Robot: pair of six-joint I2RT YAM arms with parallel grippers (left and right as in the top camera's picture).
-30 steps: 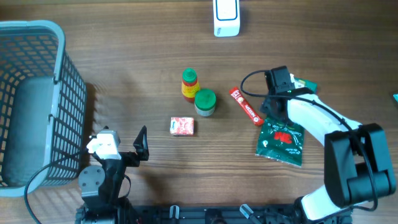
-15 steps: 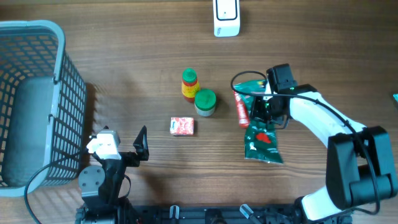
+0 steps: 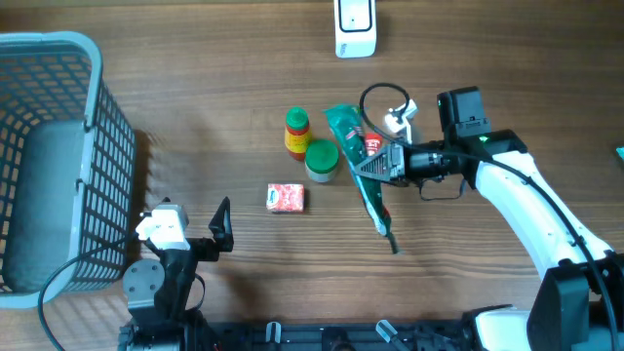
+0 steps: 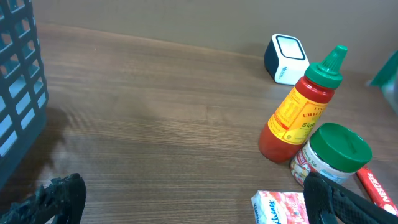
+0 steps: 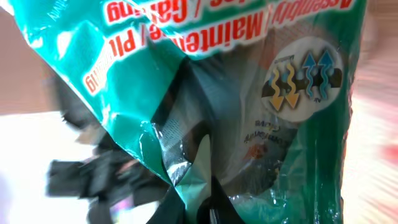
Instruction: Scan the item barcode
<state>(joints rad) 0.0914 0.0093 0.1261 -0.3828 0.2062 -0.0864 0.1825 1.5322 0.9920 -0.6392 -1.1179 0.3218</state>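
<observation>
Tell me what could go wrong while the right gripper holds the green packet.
The green packet hangs limp from the right gripper and may slip or twist. It hangs close to the jar and the sauce bottle; a swing could tip them. Its film looks crumpled, so the scanner might misread.

Soft, even light falls from above on the wooden table [image 3: 195,58], where the basket [image 3: 58,41] casts a faint shadow to its right. The right wrist view is washed out and smeared at its edges, with glare on the crinkled green packet [image 5: 249,93].
</observation>
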